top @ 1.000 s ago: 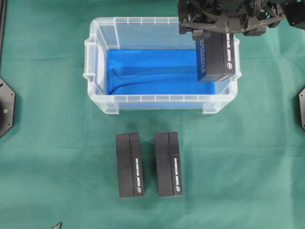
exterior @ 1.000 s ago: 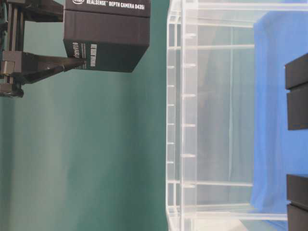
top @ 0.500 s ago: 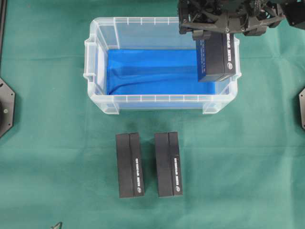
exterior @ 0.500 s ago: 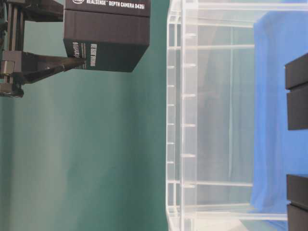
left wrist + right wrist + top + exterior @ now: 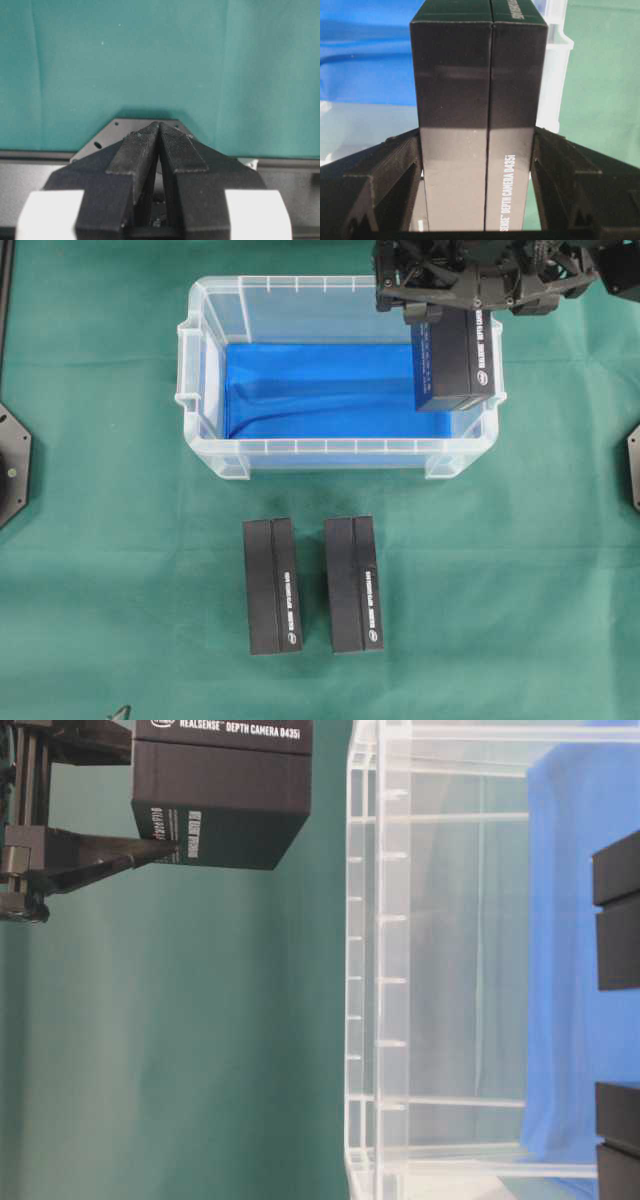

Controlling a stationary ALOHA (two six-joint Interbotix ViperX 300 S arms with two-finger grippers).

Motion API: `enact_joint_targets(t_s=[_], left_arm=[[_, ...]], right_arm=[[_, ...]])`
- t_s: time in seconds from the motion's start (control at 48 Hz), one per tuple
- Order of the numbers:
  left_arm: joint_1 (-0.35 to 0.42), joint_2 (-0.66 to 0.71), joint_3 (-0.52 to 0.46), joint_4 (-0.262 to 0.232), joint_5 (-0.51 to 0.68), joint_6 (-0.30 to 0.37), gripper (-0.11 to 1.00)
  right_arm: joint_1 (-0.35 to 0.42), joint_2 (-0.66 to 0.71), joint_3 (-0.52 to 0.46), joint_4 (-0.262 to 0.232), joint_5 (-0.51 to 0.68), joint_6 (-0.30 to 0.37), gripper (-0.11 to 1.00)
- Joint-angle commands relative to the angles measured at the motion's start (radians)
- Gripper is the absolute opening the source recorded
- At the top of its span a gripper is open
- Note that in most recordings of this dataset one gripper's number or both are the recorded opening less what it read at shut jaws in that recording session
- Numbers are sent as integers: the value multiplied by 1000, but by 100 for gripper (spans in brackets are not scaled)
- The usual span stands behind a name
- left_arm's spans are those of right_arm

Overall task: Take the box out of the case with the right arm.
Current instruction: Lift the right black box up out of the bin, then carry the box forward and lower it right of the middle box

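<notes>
The right gripper (image 5: 455,310) is clamping a black box (image 5: 455,365) between its fingers (image 5: 385,175), holding it above the right end of the case (image 5: 200,350). The left gripper (image 5: 159,145) is sitting fully closed and empty.

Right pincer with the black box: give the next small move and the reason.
Probably carry the held box sideways past the right rim of the case, out over the green cloth. The right pincer is shut on it, and it hangs lifted above the case's right end, not yet outside. Two other boxes already lie on the cloth in front of the case.
</notes>
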Motion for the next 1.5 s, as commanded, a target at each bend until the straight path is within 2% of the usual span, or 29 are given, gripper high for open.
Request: enact_joint_targets(t_s=[0.0, 0.667, 0.916, 1.479], left_arm=[[0, 3, -9, 3, -3, 0, 0], [0, 3, -11, 3, -3, 0, 0], [0, 5, -9, 3, -3, 0, 0], [-2, 8, -9, 3, -3, 0, 0]], right_arm=[[3, -26, -28, -5, 2, 2, 64], [9, -26, -28, -5, 3, 6, 64], [44, -26, -28, -5, 35, 23, 64], [275, -18, -21, -2, 64, 256, 64]])
